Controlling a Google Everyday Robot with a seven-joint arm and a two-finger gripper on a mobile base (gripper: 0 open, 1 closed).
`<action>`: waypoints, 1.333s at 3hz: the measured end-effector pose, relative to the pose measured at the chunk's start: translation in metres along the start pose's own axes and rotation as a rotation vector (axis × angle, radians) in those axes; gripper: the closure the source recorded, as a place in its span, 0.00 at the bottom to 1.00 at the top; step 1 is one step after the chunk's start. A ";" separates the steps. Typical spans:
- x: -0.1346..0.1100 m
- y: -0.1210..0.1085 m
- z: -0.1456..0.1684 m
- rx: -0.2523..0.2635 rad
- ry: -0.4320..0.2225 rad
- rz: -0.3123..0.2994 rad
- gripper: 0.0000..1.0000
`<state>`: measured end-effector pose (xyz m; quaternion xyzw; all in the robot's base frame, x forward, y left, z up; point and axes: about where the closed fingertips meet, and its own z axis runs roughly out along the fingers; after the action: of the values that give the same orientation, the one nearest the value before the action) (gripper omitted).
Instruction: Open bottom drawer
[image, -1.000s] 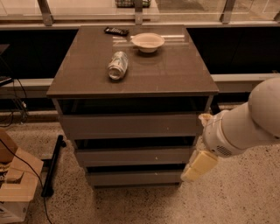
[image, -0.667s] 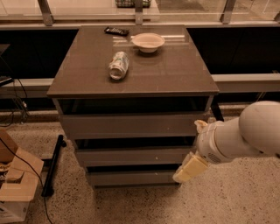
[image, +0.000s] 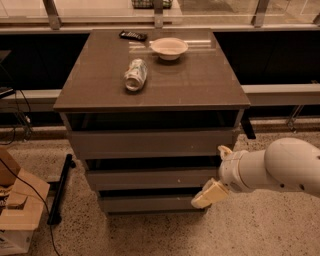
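The bottom drawer is the lowest, narrowest grey-brown front of the three-drawer cabinet, plain and handleless, with a dark gap above it. It sits about flush under the middle drawer, which has a small white speck. My gripper comes in from the right on a white arm. Its cream fingertips are at the right end of the bottom drawer's upper edge, near the dark gap.
On the cabinet top lie a crushed can, a white bowl and a dark remote. A cardboard box and a black bar sit on the floor at left. The top drawer is widest.
My gripper and arm have moved left and slightly down, from beside the cabinet's right edge to the right end of the bottom drawer. The drawers have not moved.
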<state>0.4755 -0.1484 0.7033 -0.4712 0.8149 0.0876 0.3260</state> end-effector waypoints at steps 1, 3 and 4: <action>0.004 0.009 0.026 -0.020 0.036 -0.011 0.00; 0.042 0.030 0.083 -0.081 0.031 0.074 0.00; 0.067 0.022 0.107 -0.143 -0.086 0.145 0.00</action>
<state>0.4827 -0.1358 0.5762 -0.4288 0.8237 0.1891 0.3192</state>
